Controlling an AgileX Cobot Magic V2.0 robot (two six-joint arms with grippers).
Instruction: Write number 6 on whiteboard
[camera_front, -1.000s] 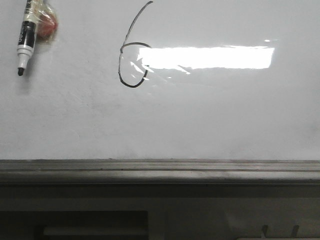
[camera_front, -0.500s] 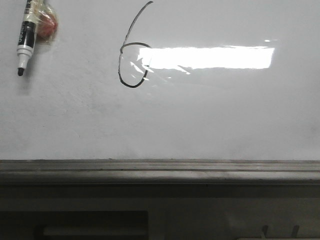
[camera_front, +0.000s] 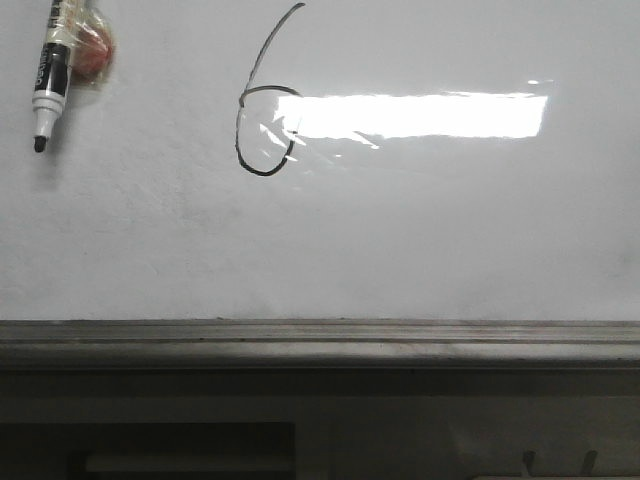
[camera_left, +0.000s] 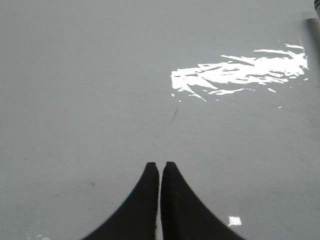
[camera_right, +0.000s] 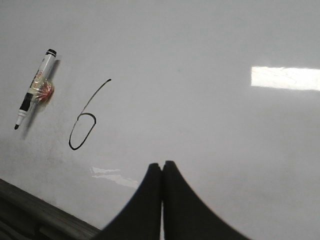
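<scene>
The whiteboard (camera_front: 420, 240) fills most of the front view. The number 6 (camera_front: 264, 110) is drawn on it in thin black line, an oval loop with a long tail rising up; it also shows in the right wrist view (camera_right: 82, 125). A black-tipped marker pen (camera_front: 50, 75) rests on the board at the upper left, also seen in the right wrist view (camera_right: 34, 89). My left gripper (camera_left: 160, 165) is shut and empty over bare board. My right gripper (camera_right: 162, 164) is shut and empty, off to the side of the 6. Neither gripper shows in the front view.
A red object (camera_front: 93, 50) in clear wrap is attached to the marker. A bright rectangular light reflection (camera_front: 420, 115) lies on the board beside the 6. A dark grey ledge (camera_front: 320, 340) runs along the board's near edge.
</scene>
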